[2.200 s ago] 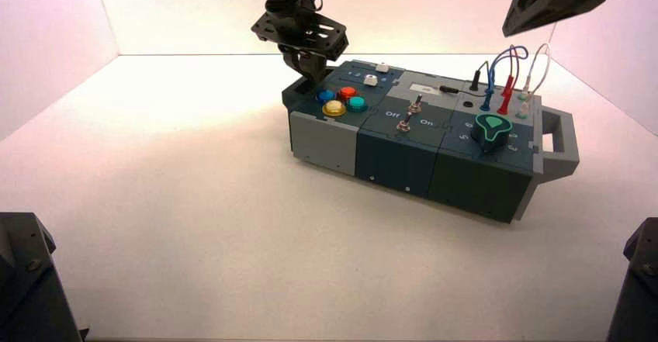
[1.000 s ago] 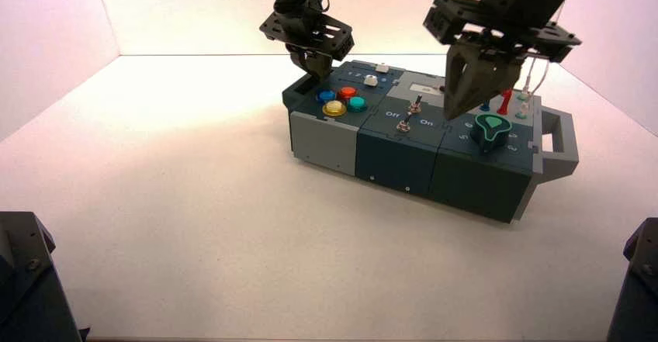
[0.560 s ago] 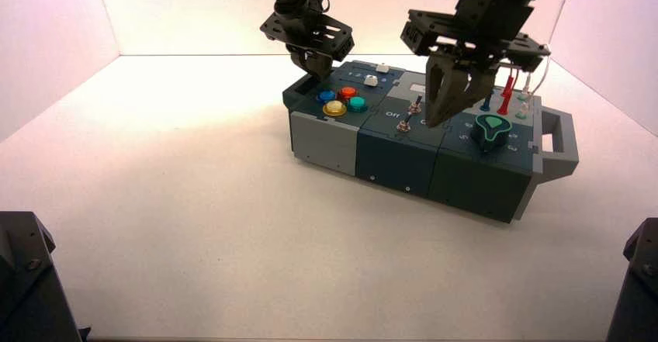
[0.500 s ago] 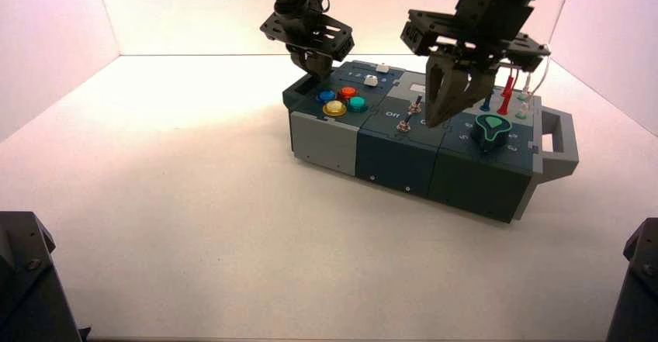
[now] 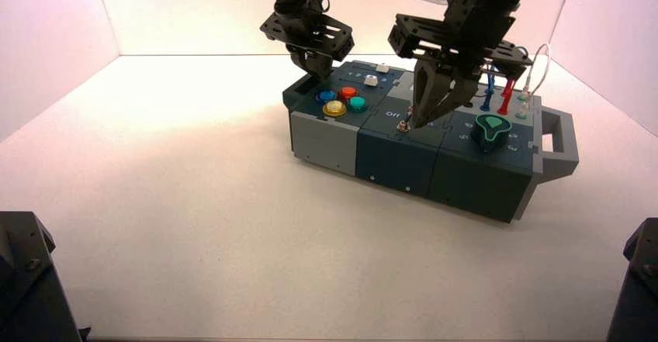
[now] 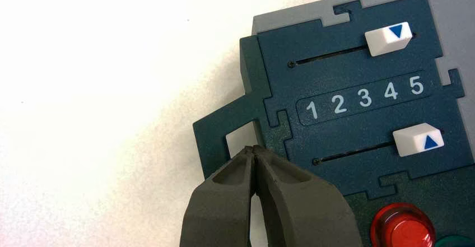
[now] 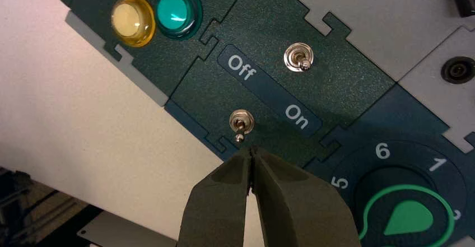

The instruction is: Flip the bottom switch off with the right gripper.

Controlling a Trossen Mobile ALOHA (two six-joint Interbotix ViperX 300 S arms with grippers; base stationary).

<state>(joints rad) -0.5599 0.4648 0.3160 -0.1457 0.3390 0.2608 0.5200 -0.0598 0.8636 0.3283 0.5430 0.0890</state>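
Note:
The bottom switch [image 7: 241, 125], a small silver toggle on the dark teal "Off/On" panel, stands nearest the box's front edge [image 5: 403, 126]. My right gripper [image 7: 250, 149] is shut, and its joined tips hover just on the "On" side of the lever's tip, a small gap away. From above, the right gripper [image 5: 413, 122] reaches down onto the middle of the box beside the toggle. The second toggle [image 7: 298, 57] sits farther back, near the light grey plate. My left gripper [image 6: 255, 149] [image 5: 318, 73] is shut over the box's left end handle, beside the sliders.
Yellow [image 7: 131, 17] and teal [image 7: 177, 13] buttons lie left of the switches, and a green knob [image 7: 409, 216] with numbers to their right. Two white sliders [image 6: 390, 37] [image 6: 417, 139] flank a 1–5 scale. Red and blue wire plugs [image 5: 498, 94] stand at the back right.
The right arm came in from the upper right, swung left and lowered until its shut tips reached the bottom switch. The left gripper stayed in place.

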